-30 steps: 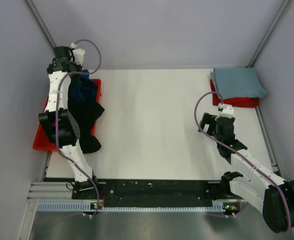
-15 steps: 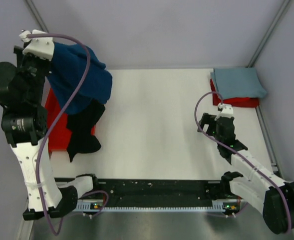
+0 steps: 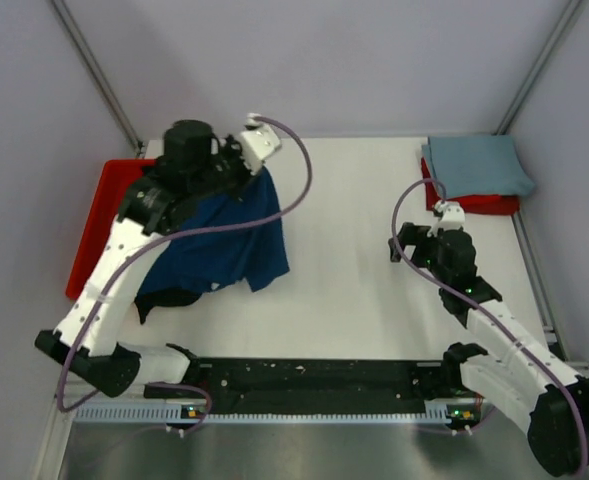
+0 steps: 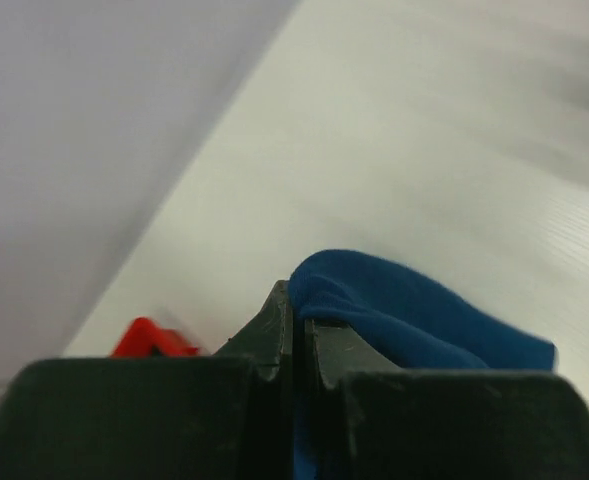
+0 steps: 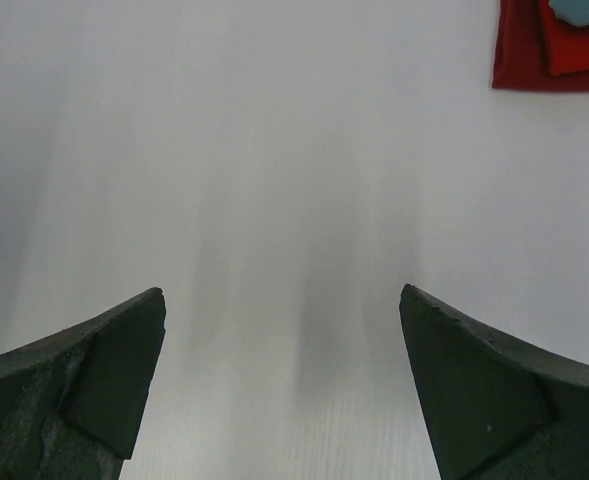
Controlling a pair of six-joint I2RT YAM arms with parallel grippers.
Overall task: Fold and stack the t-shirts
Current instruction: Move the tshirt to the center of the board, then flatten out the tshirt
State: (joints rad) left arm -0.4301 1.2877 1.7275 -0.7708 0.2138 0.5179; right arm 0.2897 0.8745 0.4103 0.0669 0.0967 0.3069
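My left gripper (image 3: 258, 168) is shut on a fold of the dark navy blue t-shirt (image 3: 224, 240), which hangs from it and drapes over the left side of the table. In the left wrist view the cloth (image 4: 414, 320) bulges out between the closed fingers of the left gripper (image 4: 299, 310). A black t-shirt (image 3: 169, 298) peeks out under the navy one's near edge. A pale grey-blue t-shirt (image 3: 479, 165) lies folded at the far right. My right gripper (image 3: 421, 240) (image 5: 282, 295) hovers open over bare table with nothing between its fingers.
A red tray (image 3: 99, 225) sits at the table's left edge, partly behind my left arm. Under the grey-blue shirt is a folded red cloth (image 3: 474, 204) (image 5: 534, 60). Grey walls close in the table on the left, far and right sides.
The left arm swung from above the left tray rightward over the table, carrying the navy shirt, which now covers most of the black one. The right arm shifted slightly.
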